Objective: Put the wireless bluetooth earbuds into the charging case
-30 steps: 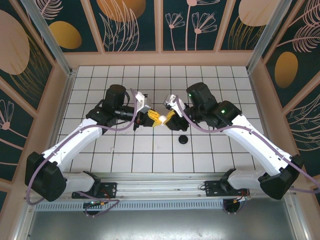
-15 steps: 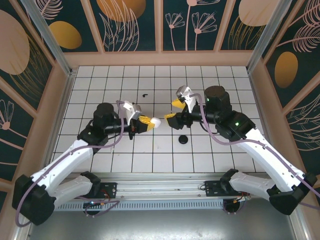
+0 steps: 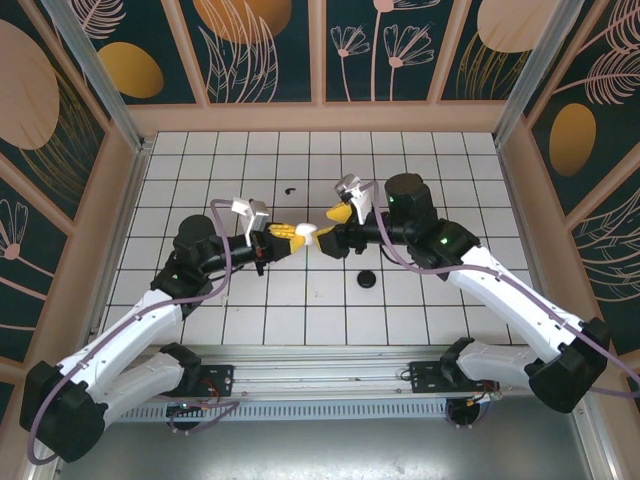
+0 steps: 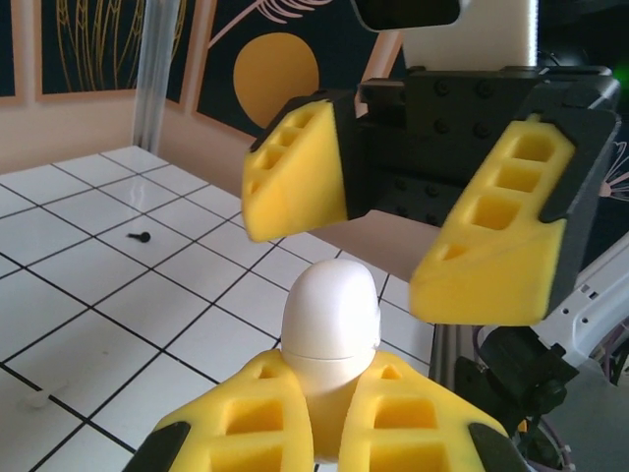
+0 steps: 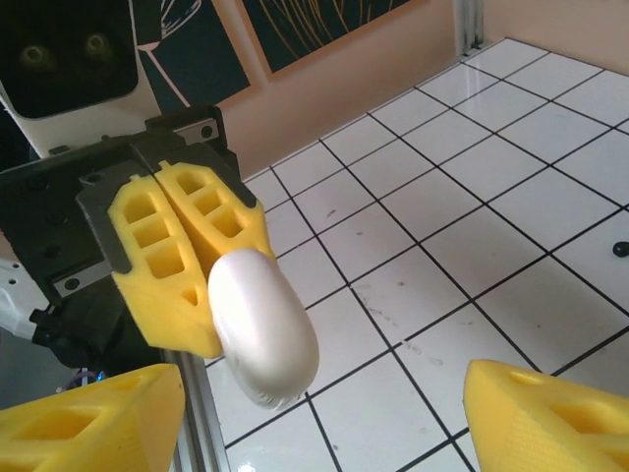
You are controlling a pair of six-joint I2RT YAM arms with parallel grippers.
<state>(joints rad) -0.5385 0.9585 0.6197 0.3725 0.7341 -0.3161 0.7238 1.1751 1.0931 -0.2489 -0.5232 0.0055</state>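
Observation:
The white egg-shaped charging case (image 3: pixel 309 230) is closed and sticks out of my left gripper (image 3: pixel 298 232), which is shut on its lower half. The left wrist view has the case (image 4: pixel 331 313) upright between my yellow fingers (image 4: pixel 236 413). My right gripper (image 3: pixel 333 226) faces it with its jaws wide open, one on each side of the case's tip and apart from it. From the right wrist the case (image 5: pixel 263 326) sits ahead of my open right gripper (image 5: pixel 314 423). One tiny black earbud (image 3: pixel 290 190) lies on the tiles farther back, and shows as the earbud (image 4: pixel 141 236) from the left wrist.
A black round disc (image 3: pixel 367 279) lies on the white grid tiles just in front of the right gripper. Wooden walls with dark patterned panels (image 3: pixel 320 50) close in the table on three sides. A small black piece (image 5: pixel 621 248) lies at the right wrist view's edge.
A second ago both grippers met at the case. The right gripper opened and drew off, the left arm pulled back with the case, and the open right gripper has returned to its tip.

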